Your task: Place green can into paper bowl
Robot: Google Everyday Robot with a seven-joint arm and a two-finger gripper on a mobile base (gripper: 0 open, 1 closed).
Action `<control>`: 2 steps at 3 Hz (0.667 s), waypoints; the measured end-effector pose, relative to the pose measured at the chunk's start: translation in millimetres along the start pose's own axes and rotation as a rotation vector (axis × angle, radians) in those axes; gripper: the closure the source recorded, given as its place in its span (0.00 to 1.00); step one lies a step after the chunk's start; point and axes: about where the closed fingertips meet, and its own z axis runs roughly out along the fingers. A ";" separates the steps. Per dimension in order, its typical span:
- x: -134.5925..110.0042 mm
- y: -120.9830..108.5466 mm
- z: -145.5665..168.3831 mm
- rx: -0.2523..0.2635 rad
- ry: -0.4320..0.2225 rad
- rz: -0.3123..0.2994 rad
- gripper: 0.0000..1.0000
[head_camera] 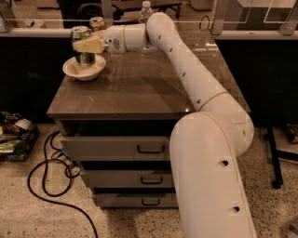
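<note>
The green can (82, 45) with a silver top stands upright over the middle of the cream-white paper bowl (84, 69), at the far left of the brown tabletop. Its base is inside the bowl's rim; I cannot tell whether it rests on the bowl's bottom. My gripper (86, 45) reaches in from the right and is shut on the green can, one pale finger (88, 44) across its front. The white arm stretches from the lower right across the table.
A gold-brown can (97, 23) and a water bottle (145, 9) stand at the table's back edge. The table (139, 88) tops a drawer cabinet (116, 148). A black cable (46, 176) loops on the floor at left, beside clutter (14, 139).
</note>
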 end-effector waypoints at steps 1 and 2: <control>11.4 0.1 3.7 0.009 0.017 -0.008 1.00; 26.8 1.6 2.5 0.024 0.053 -0.016 1.00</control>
